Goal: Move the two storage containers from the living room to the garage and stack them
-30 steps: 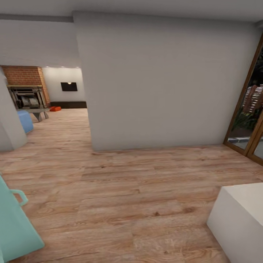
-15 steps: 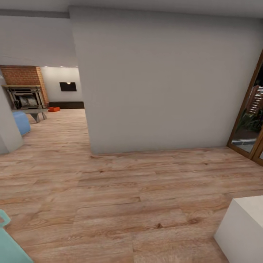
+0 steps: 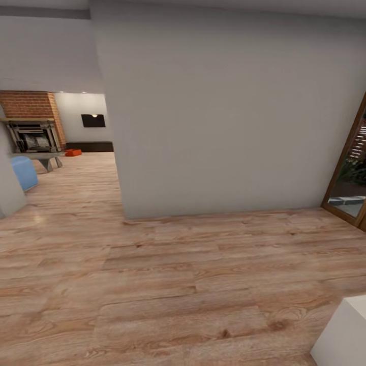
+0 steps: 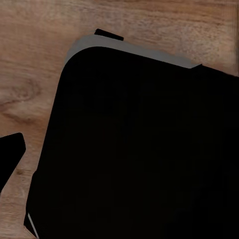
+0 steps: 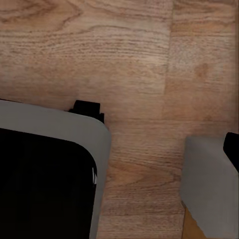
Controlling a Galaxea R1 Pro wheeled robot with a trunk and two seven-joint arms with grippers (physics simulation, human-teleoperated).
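Robot en route, bin way off at 10 o'clock

One orange-red storage container (image 3: 73, 152) sits by the fireplace (image 3: 31, 136). Jaws: can't tell for either arm. Risk imo: clipping the wall corner (image 3: 118, 173) if it turns in too tight.

Lighting was soft and even, with a dull sheen on the wood-plank floor (image 3: 168, 284). Small ceiling spots glowed in the far room. The white wall (image 3: 229, 112) leaned at the edges from wide-angle stretch. Wrist views were soft, with featureless black areas.
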